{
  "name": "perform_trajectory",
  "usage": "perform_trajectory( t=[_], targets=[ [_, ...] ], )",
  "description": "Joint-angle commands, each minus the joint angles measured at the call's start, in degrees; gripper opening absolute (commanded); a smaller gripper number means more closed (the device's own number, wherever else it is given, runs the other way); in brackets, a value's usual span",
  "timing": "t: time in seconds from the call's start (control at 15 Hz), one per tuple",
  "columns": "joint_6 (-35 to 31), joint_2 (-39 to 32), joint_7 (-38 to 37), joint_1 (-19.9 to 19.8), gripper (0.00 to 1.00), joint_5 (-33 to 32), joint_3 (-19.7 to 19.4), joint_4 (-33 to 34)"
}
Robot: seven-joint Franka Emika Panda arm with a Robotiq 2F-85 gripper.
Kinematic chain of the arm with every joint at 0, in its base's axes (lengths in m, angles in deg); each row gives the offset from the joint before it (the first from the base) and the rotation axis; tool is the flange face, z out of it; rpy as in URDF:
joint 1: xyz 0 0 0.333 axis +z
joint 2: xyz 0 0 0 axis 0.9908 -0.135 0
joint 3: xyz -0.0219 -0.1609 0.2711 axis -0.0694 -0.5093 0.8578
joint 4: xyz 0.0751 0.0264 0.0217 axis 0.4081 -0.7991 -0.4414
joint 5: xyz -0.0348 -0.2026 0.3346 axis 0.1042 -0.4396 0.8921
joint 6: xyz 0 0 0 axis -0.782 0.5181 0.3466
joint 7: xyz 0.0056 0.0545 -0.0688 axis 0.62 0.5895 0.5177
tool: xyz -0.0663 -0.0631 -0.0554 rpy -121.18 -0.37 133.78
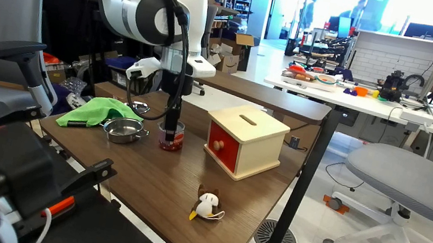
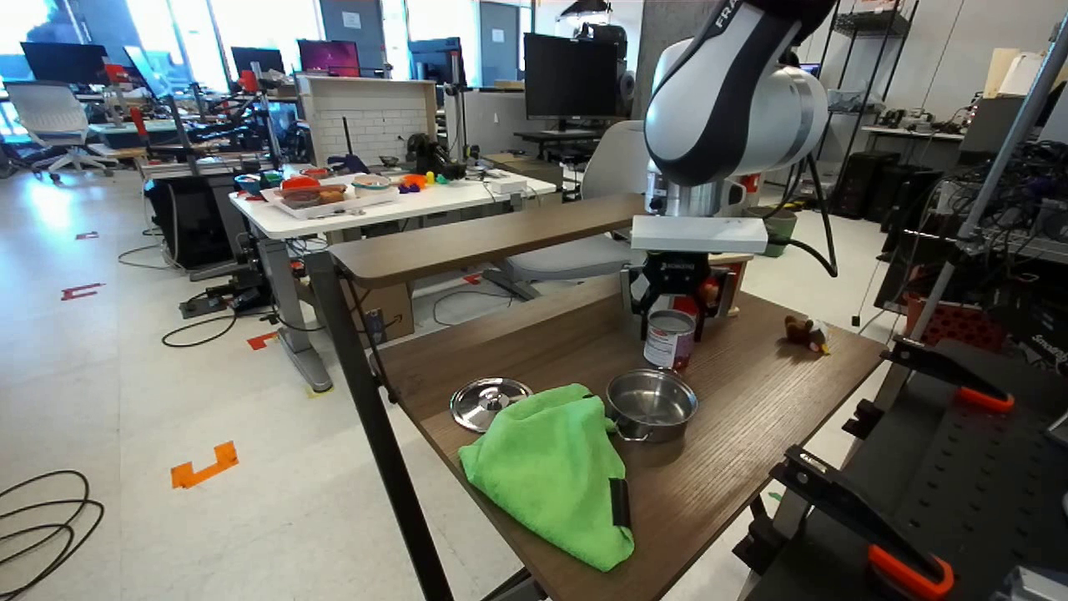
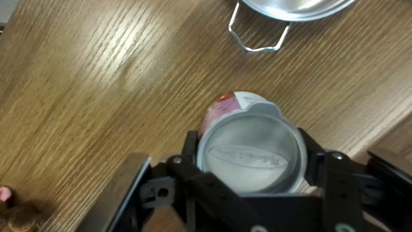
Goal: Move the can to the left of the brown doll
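Wooden desk [image 2: 534, 351]; in an exterior view, can [image 2: 669, 342] upright, brown doll [image 2: 803, 332] at its 3 o'clock; fingers [image 3: 190, 145] straddle can; clenched or not, can't tell.

In the wrist view we see a red cylindrical metal can [image 3: 248, 154] between the fingers [image 3: 190, 146], a brown plush doll [image 3: 22, 217] to their left.

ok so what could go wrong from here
The pincer straddles the can; a weak hold might let it slip. The metal pot stands nearby, so a sideways move could knock it. The brown doll sits near a corner of the table; a bump might send it off.
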Motion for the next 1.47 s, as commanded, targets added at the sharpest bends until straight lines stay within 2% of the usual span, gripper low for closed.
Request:
perform_trajectory(
  t=[0.0,0.4,0.67,0.93,1.4],
  targets=[
    [1.75,5.42,2.34,0.72,0.47,1.37,-0.93,-4.65],
    [2.45,15.7,4.94,-0.19,0.47,-0.37,-4.01,-14.96],
    [3.81,18.76,8.34,-3.43,0.47,1.06,-5.56,-18.03],
    [5.64,16.82,11.05,-7.53,0.47,3.03,-5.92,-17.59],
    [4.25,11.7,9.88,-8.71,0.47,2.9,-7.32,-16.7]
  ],
)
